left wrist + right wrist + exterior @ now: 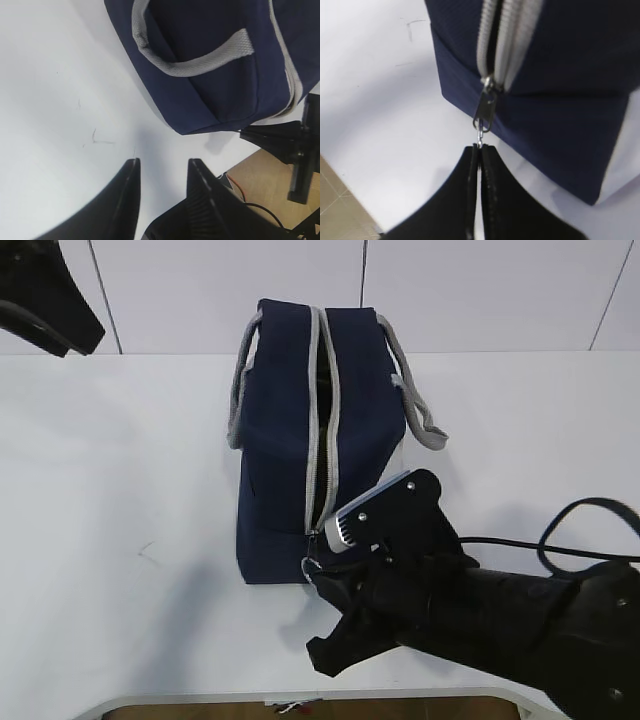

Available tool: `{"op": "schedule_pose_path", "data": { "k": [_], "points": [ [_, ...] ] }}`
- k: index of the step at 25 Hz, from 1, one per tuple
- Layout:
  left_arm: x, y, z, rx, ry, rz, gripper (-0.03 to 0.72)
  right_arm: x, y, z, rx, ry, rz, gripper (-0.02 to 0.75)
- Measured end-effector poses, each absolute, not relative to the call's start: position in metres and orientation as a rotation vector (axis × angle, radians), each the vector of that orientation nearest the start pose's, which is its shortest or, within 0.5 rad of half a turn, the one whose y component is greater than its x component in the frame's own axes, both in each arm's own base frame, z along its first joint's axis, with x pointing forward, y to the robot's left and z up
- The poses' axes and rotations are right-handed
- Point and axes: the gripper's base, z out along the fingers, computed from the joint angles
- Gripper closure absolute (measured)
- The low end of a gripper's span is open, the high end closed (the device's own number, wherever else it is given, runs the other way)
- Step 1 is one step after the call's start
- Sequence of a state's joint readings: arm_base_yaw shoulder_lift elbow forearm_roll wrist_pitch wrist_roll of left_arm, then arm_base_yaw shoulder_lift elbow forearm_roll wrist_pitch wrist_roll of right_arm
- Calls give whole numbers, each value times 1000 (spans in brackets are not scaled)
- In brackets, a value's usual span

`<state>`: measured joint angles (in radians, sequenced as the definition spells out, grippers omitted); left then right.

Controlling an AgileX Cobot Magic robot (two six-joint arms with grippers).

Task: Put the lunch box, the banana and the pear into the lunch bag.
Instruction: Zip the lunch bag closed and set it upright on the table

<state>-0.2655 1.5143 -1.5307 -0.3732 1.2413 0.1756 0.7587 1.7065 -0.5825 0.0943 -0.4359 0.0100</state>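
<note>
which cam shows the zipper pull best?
Right wrist view: the zipper pull hangs close up, its ring pinched in the right gripper. The exterior view shows it small beside the gripper; the left wrist view doesn't show it.

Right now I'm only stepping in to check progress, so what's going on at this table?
The right gripper has its fingers shut on the ring pull at the near end of the navy lunch bag. The zipper gapes a little along the top. The left gripper hangs open over bare table beside the bag, holding nothing. No lunch box, banana or pear shows in any view; what's inside the bag can't be seen.
</note>
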Motion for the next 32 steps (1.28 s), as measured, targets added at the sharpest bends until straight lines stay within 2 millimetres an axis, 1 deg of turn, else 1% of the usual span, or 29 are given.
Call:
{"op": "schedule_pose_path", "data": {
  "k": [5,11,16,22,27,29,32],
  "points": [
    [288,-111,378,529,2627,-541,444,213,198,171,-673,2049,471,725],
    [288,-111,378,529,2627,-541,444,210,197,198,-680,2066,484,725],
    [288,-111,378,529,2627,-541,444,215,204,229,-696,2082,495,725],
    [288,-111,378,529,2627,-541,444,221,212,257,-777,2193,454,725],
    [288,-112,378,538,2627,-538,444,226,217,281,-800,2218,445,725],
    [287,-113,374,549,2639,-537,444,227,218,289,-805,2222,444,725],
    [285,-112,361,574,2677,-533,444,230,221,304,-808,2203,444,725]
  ]
}}
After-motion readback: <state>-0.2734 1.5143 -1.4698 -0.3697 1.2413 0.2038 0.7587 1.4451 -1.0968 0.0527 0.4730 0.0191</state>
